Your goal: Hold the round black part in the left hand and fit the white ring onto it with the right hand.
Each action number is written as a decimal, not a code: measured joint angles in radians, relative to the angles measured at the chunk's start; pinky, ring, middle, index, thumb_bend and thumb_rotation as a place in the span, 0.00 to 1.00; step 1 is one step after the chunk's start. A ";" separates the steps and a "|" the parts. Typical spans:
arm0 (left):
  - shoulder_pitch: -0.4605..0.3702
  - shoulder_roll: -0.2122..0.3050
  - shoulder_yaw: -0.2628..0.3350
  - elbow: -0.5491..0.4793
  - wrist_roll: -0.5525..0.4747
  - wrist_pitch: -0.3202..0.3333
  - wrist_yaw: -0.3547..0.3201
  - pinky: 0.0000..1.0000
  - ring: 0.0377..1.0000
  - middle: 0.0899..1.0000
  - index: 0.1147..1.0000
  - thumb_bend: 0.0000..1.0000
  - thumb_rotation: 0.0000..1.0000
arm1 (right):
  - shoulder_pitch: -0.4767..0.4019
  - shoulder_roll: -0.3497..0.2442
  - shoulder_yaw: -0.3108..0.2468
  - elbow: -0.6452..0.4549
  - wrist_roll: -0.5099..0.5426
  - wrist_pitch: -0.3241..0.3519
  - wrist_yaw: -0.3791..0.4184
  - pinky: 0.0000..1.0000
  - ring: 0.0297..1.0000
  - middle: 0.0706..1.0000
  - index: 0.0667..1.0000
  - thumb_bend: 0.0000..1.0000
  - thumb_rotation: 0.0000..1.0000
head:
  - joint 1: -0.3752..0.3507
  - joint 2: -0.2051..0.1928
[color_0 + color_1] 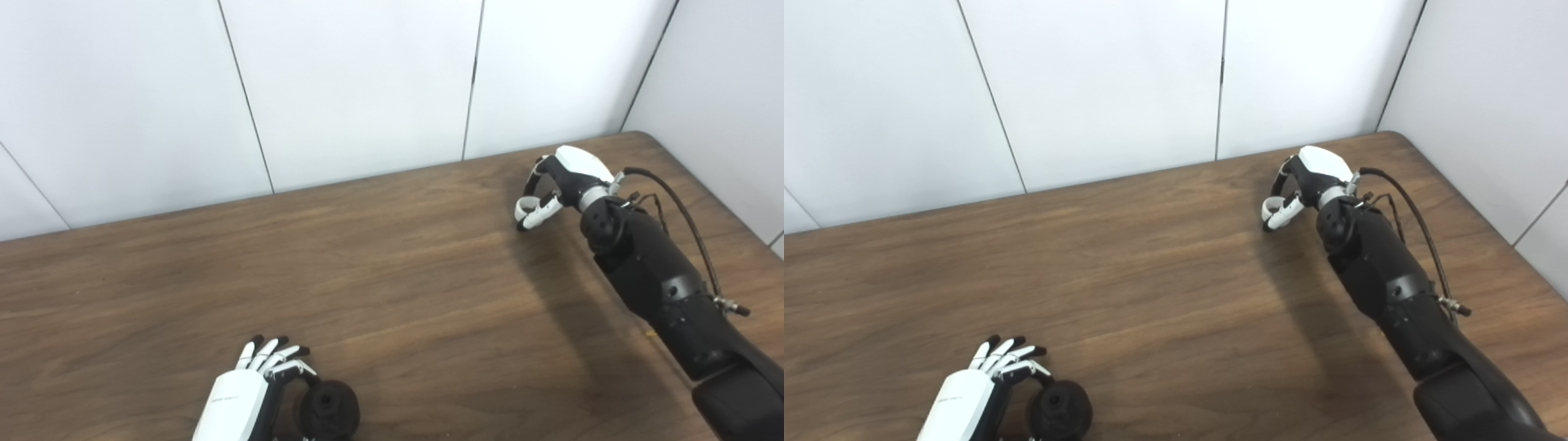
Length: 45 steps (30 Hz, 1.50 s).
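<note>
The round black part [327, 409] with a centre hole is held in my left hand at the bottom left. My left hand [257, 383] holds it from the left, fingers spread and mostly straight, one fingertip touching its top edge; the thumb is hidden. My right hand [551, 187] is far off at the back right, low over the table, fingers curled. A small white ring [525, 207] sits pinched between its thumb and a finger. The ring also shows in the right eye view [1271, 208].
White wall panels [367, 79] stand right behind the table's far edge and along its right side. The right forearm [661, 282] with a loose black cable crosses the right part of the table. The table's far right corner [637, 136] is close to the right hand.
</note>
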 measured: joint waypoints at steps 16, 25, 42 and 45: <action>0.000 0.000 0.001 -0.003 0.004 0.000 -0.004 1.00 0.92 0.80 0.42 0.52 0.05 | 0.021 -0.021 0.004 -0.020 0.015 -0.006 -0.011 1.00 1.00 0.89 0.45 0.52 0.14 | -0.002 0.003; 0.000 -0.001 0.001 -0.003 0.005 0.001 -0.003 1.00 0.92 0.79 0.42 0.52 0.05 | 0.068 -0.047 0.007 -0.119 0.040 -0.036 0.015 1.00 1.00 0.87 0.45 0.52 0.13 | 0.005 0.003; -0.002 -0.027 -0.007 0.000 0.034 0.011 -0.005 1.00 0.92 0.79 0.42 0.52 0.05 | 0.133 -0.048 0.057 -0.552 0.033 -0.064 0.183 1.00 1.00 0.86 0.45 0.52 0.14 | 0.080 0.012; -0.006 -0.032 -0.012 0.001 0.036 0.018 -0.008 1.00 0.91 0.79 0.42 0.52 0.05 | 0.133 -0.044 0.066 -0.644 0.028 -0.057 0.240 1.00 1.00 0.86 0.45 0.52 0.14 | 0.101 0.018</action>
